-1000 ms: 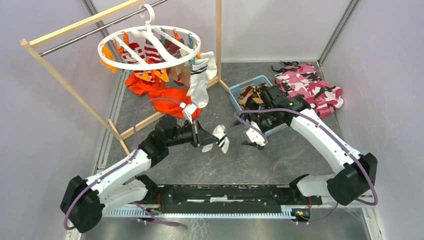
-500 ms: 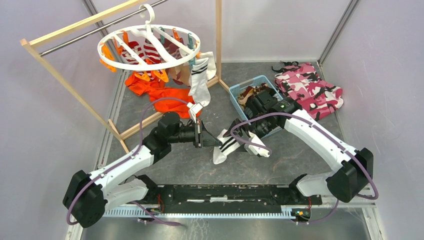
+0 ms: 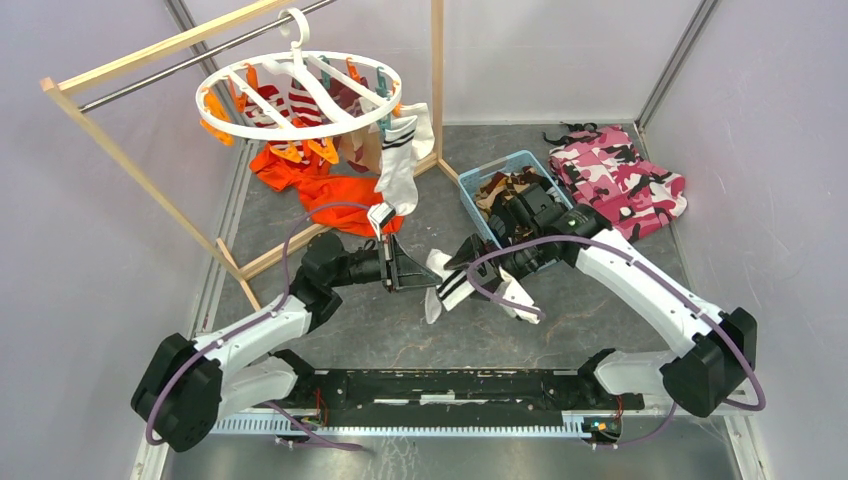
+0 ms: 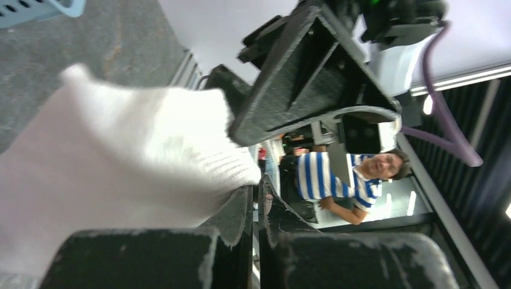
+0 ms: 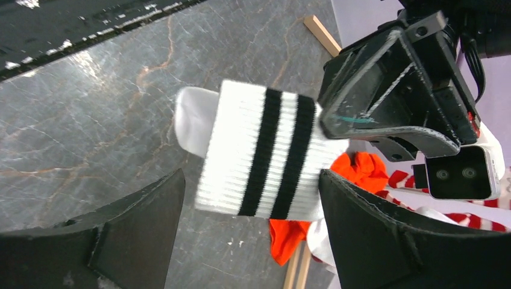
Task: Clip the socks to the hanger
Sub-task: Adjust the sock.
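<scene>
Ribbed knit cloth sock (image 5: 265, 158), smooth glossy plastic hanger (image 3: 300, 56), bare wooden rack (image 3: 437, 60), matt mottled stone-like table (image 3: 400, 330).

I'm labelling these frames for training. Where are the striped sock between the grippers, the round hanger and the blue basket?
striped sock (image 5: 265, 156): right wrist view, on its striped cuff.
hanger (image 3: 262, 129): top view, on the ring's near rim.
blue basket (image 3: 492, 172): top view, on its left rim.

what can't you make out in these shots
- Top view: what is in the blue basket, covered by the right arm.
- Top view: which hanger clips are free, too small.
- Left wrist view: the striped sock, blurred, cut off at the left edge.
</scene>
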You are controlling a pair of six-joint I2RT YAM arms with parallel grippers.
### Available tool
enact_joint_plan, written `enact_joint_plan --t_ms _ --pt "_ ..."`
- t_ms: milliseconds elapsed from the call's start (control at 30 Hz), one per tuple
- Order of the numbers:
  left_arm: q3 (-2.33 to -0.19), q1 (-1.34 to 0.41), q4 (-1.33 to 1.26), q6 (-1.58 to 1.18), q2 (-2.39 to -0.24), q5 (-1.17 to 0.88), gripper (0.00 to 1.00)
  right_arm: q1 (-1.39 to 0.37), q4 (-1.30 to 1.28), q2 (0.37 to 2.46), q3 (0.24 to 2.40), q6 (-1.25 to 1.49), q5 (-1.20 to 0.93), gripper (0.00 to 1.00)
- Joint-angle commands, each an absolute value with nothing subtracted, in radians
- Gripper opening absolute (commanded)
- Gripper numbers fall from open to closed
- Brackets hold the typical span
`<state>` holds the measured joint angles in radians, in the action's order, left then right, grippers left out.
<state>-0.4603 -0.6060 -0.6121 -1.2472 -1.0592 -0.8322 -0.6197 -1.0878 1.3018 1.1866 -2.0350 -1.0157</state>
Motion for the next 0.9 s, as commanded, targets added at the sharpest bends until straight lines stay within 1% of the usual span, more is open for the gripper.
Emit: enact_joint_plan --t_ms 0,133,200,267,333,500,700,800,867 --pt "-0.431 -0.602 -0.945 -1.472 -1.079 -0.858 0.02 -0.640 -0.878 1.246 1.128 -1.963 -0.985 0.86" --pt "-0.420 -0.601 -1.051 -1.542 -1.106 -0.850 0.02 -0.667 -0.635 1.202 1.068 -1.766 -0.942 0.79" --pt "-0.420 -0.601 -1.070 -1.556 -1.112 -0.847 0.02 -0.673 -0.536 1.186 1.057 -1.672 -0.933 0.74" --pt "-0.420 -0.601 -1.071 -1.556 -1.115 -0.845 0.02 -0.673 -0.512 1.179 1.069 -1.622 -0.936 0.67" --pt "-0.414 -0.600 -1.064 -1.553 -1.117 -0.840 0.02 -0.673 -0.527 1.175 1.087 -1.608 -0.943 0.59" --pt "-0.393 -0.582 -1.039 -1.533 -1.119 -0.822 0.02 -0.673 -0.605 1.166 1.119 -1.604 -0.972 0.35" --pt "-0.373 -0.547 -0.987 -1.513 -1.106 -0.803 0.02 -0.673 -0.734 1.175 1.167 -1.629 -1.040 0.21" --pt "-0.380 -0.537 -0.927 -1.469 -1.094 -0.794 0.03 -0.673 -0.769 1.183 1.182 -1.594 -1.082 0.07" --pt "-0.391 -0.537 -0.890 -1.437 -1.086 -0.792 0.04 -0.676 -0.781 1.186 1.181 -1.557 -1.116 0.00"
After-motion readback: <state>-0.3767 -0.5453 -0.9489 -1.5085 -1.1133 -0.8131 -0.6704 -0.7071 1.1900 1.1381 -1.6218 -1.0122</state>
